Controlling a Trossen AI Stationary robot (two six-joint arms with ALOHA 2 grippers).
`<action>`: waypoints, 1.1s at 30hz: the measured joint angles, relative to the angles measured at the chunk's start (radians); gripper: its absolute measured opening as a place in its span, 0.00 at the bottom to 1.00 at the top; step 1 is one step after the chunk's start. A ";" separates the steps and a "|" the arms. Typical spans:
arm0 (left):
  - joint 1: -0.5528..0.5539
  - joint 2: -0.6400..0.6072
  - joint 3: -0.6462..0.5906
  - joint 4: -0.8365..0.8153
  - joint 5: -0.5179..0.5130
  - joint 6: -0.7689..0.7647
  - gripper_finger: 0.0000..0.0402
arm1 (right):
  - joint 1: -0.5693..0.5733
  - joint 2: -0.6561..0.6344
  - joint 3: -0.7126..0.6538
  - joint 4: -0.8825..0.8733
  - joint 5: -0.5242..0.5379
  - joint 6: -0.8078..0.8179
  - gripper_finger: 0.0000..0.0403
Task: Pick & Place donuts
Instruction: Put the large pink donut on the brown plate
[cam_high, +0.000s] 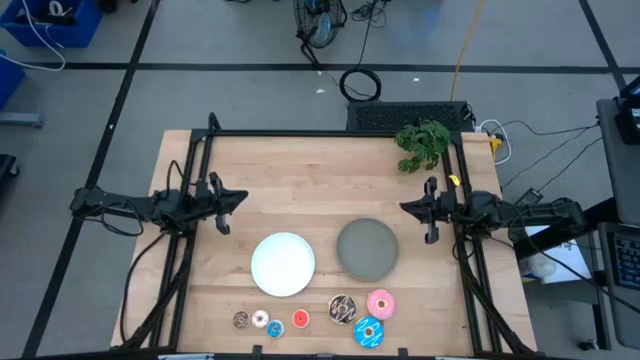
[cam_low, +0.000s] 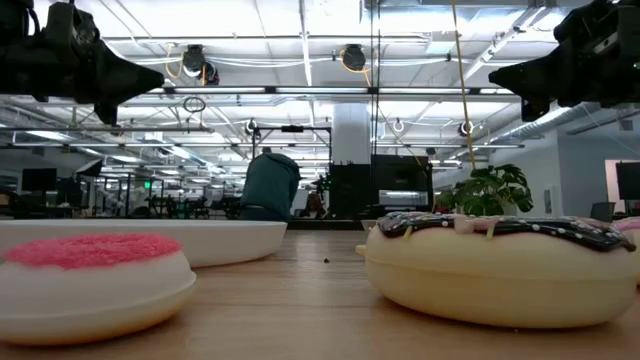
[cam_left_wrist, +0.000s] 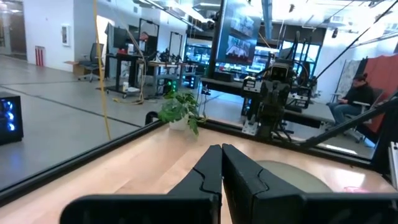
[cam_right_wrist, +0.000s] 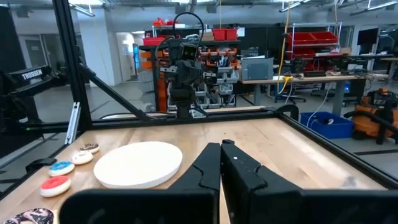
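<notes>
Donuts line the table's near edge: the sprinkled chocolate donut (cam_high: 342, 309), pink donut (cam_high: 380, 302) and blue donut (cam_high: 368, 332) to the right, and the minis to their left, brown mini (cam_high: 241, 319), white mini (cam_high: 260, 319), blue mini (cam_high: 275, 329) and red mini (cam_high: 300, 319). From table height two show huge and cut off by the frame: the red mini (cam_low: 90, 285) and the chocolate one (cam_low: 500, 265); they hide the rest but for a bit of the pink donut. In the right wrist view the chocolate donut (cam_right_wrist: 28, 217) is barely a sliver at the edge.

Left gripper (cam_high: 228, 210) hovers over the table's left side, fingers (cam_left_wrist: 208, 171) pressed together, holding nothing. Right gripper (cam_high: 428, 212) mirrors it on the right, fingers (cam_right_wrist: 211, 167) also closed and empty. Both are well apart from the donuts.

Between them, just beyond the donut row, sit the white plate (cam_high: 283, 264) and grey plate (cam_high: 367, 249), side by side and bare. A leafy plant (cam_high: 423, 143) stands at the far right corner.
</notes>
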 joint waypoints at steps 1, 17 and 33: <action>0.000 0.000 0.000 0.012 -0.007 0.001 0.04 | 0.000 0.000 0.000 0.000 0.000 0.000 0.00; 0.000 0.088 0.000 0.052 -0.175 0.107 0.04 | 0.000 0.000 0.000 -0.002 0.000 0.000 0.00; -0.006 0.119 0.000 0.141 0.253 0.155 0.04 | 0.002 0.002 0.000 -0.033 -0.072 0.001 0.00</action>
